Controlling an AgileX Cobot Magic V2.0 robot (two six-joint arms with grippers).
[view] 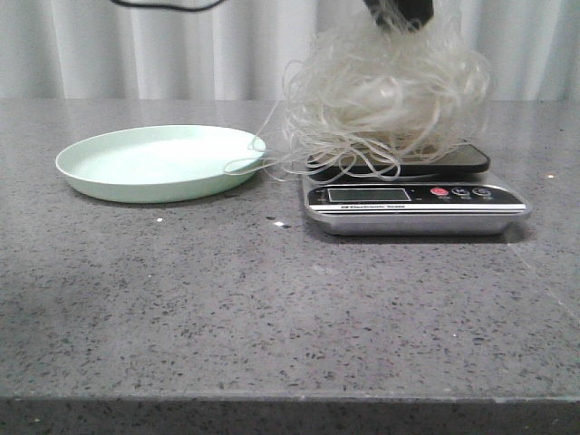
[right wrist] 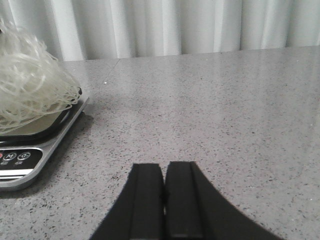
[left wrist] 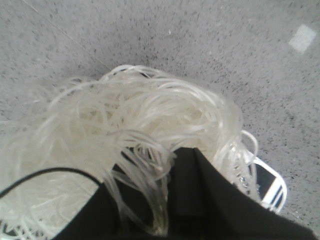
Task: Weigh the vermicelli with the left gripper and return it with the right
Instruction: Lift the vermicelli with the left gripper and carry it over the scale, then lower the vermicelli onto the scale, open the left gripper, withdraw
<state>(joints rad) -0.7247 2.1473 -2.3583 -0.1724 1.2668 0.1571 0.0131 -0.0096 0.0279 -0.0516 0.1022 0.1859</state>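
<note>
The vermicelli (view: 390,100) is a fluffy whitish tangle whose underside rests on the black platform of the digital scale (view: 417,204). Stray loops spill over the scale's left edge and reach the rim of the pale green plate (view: 91,168). My left gripper (view: 399,11) hangs over the top of the tangle, mostly cut off by the frame. In the left wrist view the vermicelli (left wrist: 125,115) fills the lower left and middle, and my left gripper (left wrist: 160,167) is shut on a bundle of strands. My right gripper (right wrist: 164,172) is shut and empty, low over the table to the right of the scale (right wrist: 30,155).
The plate holds nothing and sits left of the scale. A grey speckled table (view: 272,308) runs to a front edge near the camera. A white curtain (view: 181,45) closes off the back. A few small white crumbs (view: 279,223) lie on the table.
</note>
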